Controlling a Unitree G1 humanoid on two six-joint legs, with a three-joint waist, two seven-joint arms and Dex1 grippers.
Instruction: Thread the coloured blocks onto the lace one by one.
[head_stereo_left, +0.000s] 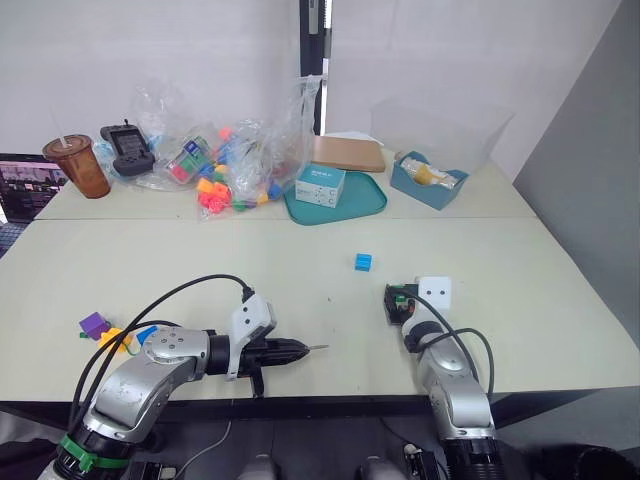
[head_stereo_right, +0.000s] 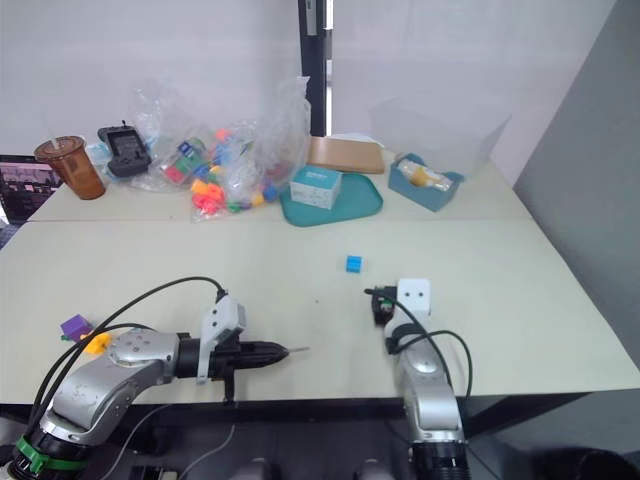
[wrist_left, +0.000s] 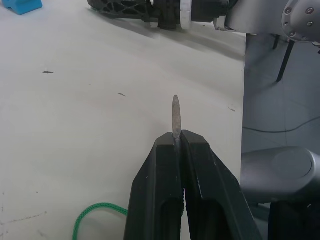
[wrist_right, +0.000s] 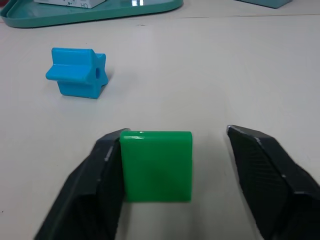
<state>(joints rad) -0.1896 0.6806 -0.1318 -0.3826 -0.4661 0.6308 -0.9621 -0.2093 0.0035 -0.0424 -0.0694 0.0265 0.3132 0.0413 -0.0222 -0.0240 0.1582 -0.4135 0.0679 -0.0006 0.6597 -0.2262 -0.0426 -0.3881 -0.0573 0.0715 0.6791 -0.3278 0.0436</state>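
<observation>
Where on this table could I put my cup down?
Bare table lies between the light blue block, the teal tray and the right edge. The back left is crowded with the bagged toy heap; purple block sits front left.

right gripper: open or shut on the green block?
Open. The right gripper straddles the green block; one finger touches it, the other stands clear.

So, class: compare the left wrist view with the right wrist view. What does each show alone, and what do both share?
Left wrist view alone: the left gripper shut on the lace at its grey tip, green cord trailing behind. Right wrist view alone: the green block between the open fingers of the right gripper, touching one finger, and the teal tray. Both: the light blue block on the pale table.
</observation>
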